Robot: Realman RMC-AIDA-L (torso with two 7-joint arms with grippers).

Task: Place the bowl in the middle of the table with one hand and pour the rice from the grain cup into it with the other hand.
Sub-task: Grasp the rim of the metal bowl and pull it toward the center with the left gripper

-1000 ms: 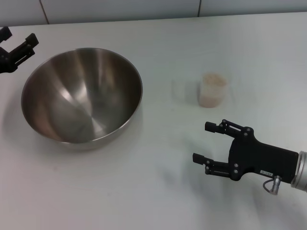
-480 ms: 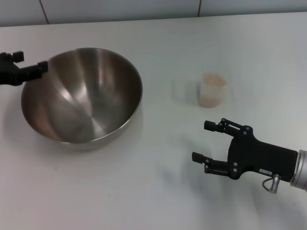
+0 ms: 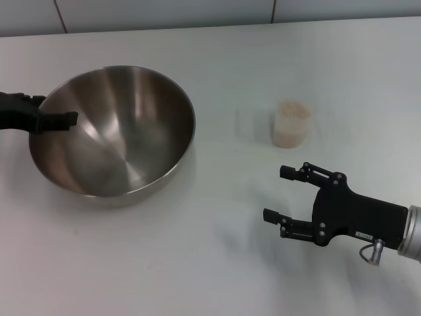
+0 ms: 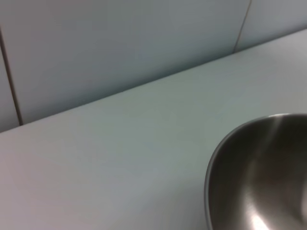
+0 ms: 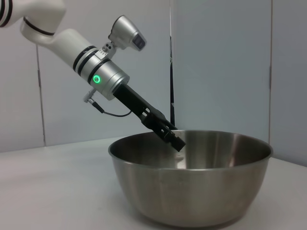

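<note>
The big steel bowl sits on the left side of the white table. My left gripper reaches in from the left, open, with one finger inside the bowl's left rim and the other outside it. The right wrist view shows that finger dipping over the rim of the bowl. The grain cup stands upright right of centre, holding a pale heap of rice. My right gripper hovers open near the front, below the cup and apart from it. Part of the bowl shows in the left wrist view.
A tiled wall runs along the table's far edge. Bare tabletop lies between the bowl and the cup. The left arm slopes down to the bowl from above.
My left gripper has moved right from beside the bowl to sit astride its left rim. The bowl, the cup and the right gripper have stayed put.
</note>
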